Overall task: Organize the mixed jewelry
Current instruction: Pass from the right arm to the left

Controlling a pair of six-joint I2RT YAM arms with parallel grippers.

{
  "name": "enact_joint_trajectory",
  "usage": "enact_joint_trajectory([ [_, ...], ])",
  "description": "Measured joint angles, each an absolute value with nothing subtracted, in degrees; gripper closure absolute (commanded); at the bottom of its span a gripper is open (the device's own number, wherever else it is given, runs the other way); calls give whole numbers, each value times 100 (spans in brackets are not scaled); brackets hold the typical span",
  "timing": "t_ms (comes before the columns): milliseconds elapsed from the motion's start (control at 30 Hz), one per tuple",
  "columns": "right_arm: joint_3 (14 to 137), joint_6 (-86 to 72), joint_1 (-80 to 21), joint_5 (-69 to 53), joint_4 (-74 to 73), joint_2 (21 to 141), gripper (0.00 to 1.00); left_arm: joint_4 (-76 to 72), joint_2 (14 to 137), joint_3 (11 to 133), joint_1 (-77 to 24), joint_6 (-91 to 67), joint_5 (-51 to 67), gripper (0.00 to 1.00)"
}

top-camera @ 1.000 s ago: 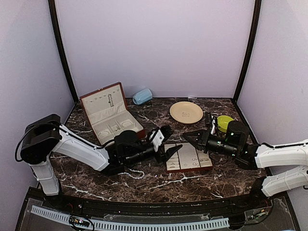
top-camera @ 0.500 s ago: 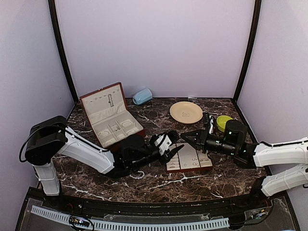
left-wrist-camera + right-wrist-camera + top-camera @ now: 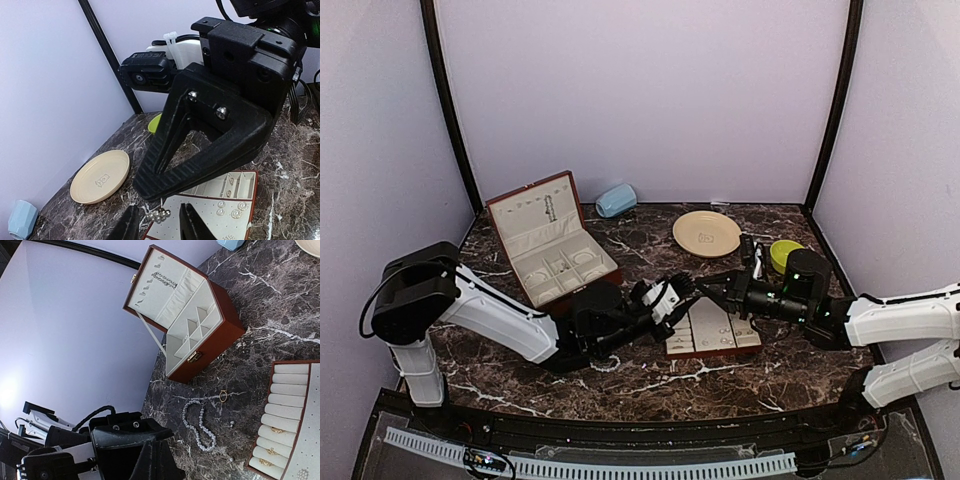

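One pearl strand [image 3: 200, 427] and one ring [image 3: 223, 396] loose on counter [image 3: 280, 305] between one open box [image 3: 215, 340] and one slotted tray [image 3: 287, 390], left pincer [image 3: 157, 227] slightly apart around small bead cluster [image 3: 160, 215], right pincer [image 3: 150, 180] together, blocking view

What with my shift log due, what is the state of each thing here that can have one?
jewelry box: open, lid up.
slotted tray: lying flat, some rings and earrings in it.
pearl strand: lying loose, not put away.
small ring: lying loose by the strand.
blue cup: on its side.
plate: upright, no jewelry on it.
left gripper: open, silvery beads between its fingers.
right gripper: shut.
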State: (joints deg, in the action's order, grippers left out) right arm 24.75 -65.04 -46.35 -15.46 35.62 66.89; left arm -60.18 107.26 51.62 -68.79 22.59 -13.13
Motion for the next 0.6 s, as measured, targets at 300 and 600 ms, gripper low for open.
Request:
enact_joint_trajectory([
  [300,2475,-6504,-4635,-1546,3450,6689,100,-6084,10801,5192,-6945,2390,-1409,79],
  [600,2480,-6504,-4635,-1544,3424,6689,100,-6088,10803,5236,-6960,2412,-1505,83],
])
